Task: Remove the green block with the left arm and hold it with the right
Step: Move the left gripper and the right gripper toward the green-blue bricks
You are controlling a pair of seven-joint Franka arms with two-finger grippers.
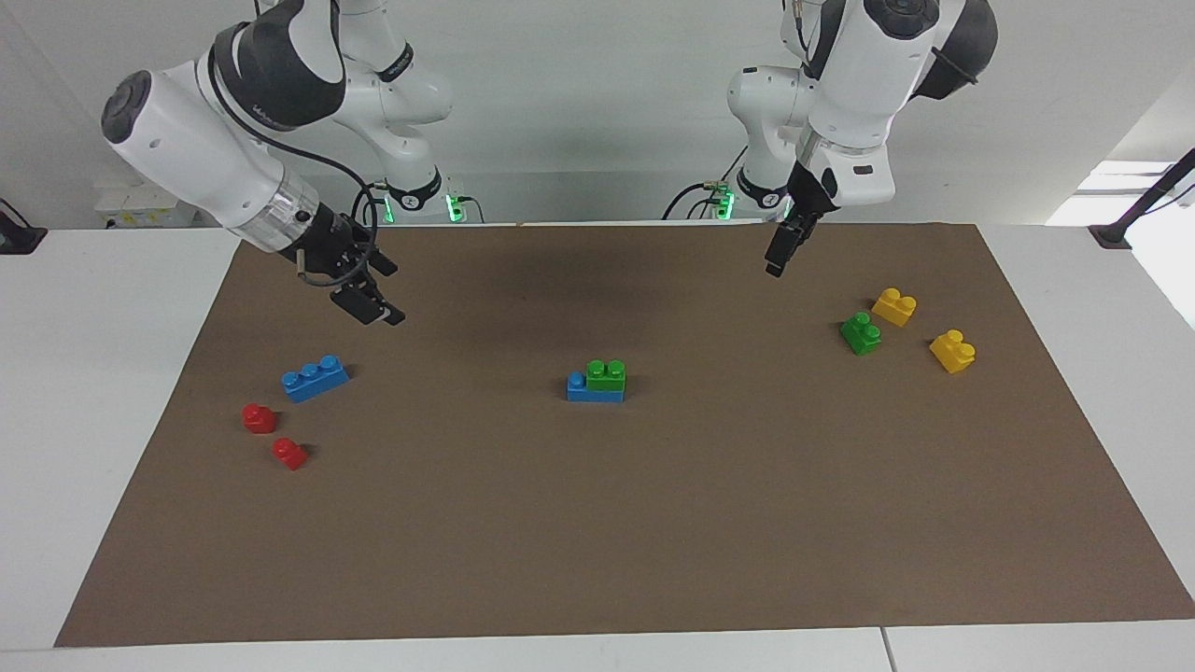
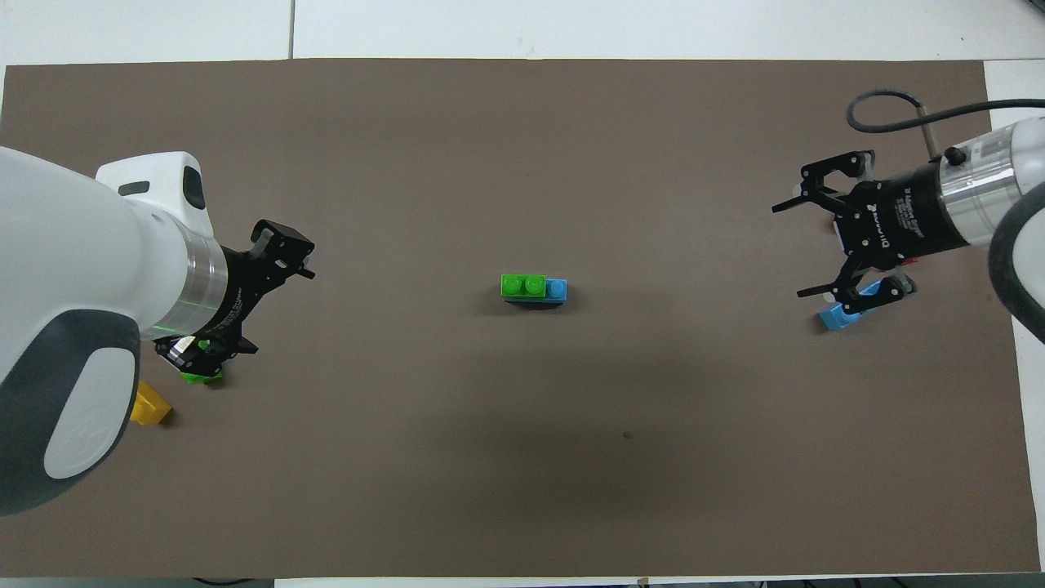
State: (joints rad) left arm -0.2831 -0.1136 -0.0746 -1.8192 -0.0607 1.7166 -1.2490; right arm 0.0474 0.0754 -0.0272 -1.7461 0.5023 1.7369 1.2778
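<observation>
Green block [image 1: 607, 373] sits on a blue brick [image 1: 594, 389] in the middle of my frame, well apart from both claws. My right gripper [image 1: 370, 297] hangs spread wide at upper left. My left gripper [image 1: 778, 264], upper right, is open.

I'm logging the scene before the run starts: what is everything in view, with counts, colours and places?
green block: 1, bright green, stacked on a blue brick at the mat's middle
blue brick under it: 1, blue, mat's middle
loose blue brick: 1, blue, toward the right arm's end
red bricks: 2, red, beside the loose blue brick, farther from the robots
darker green brick: 1, green, toward the left arm's end
yellow bricks: 2, yellow, beside the darker green brick
mat: 1, brown, on the white table
left gripper: raised over the mat, moving
right gripper: open, raised over the mat near the loose blue brick
</observation>
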